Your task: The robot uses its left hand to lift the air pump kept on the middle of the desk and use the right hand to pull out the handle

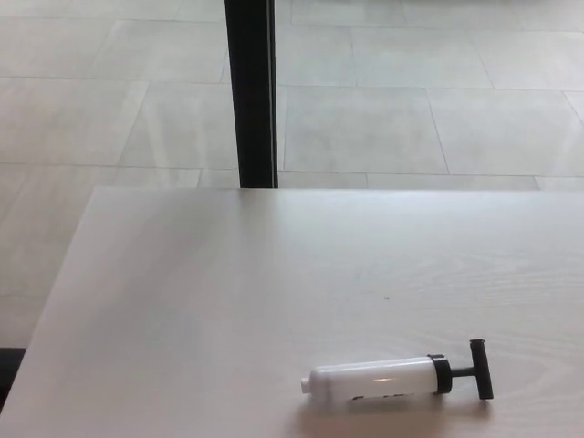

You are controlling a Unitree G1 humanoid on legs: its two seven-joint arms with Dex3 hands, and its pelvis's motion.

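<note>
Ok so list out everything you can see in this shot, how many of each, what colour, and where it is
air pump: one, white barrel with a black collar, lying on its side on the desk near the front edge, right of centre
pump handle: one, black T-shape, at the pump's right end, sticking out a short way from the collar
desk: one, pale wood grain, filling the lower half of the view
post: one, black, upright, behind the desk's far edge
floor: large pale tiles beyond the desk
dark object: one, black, at the left edge beside the desk; too little shows to name it
robot's hands: neither is in view
</note>
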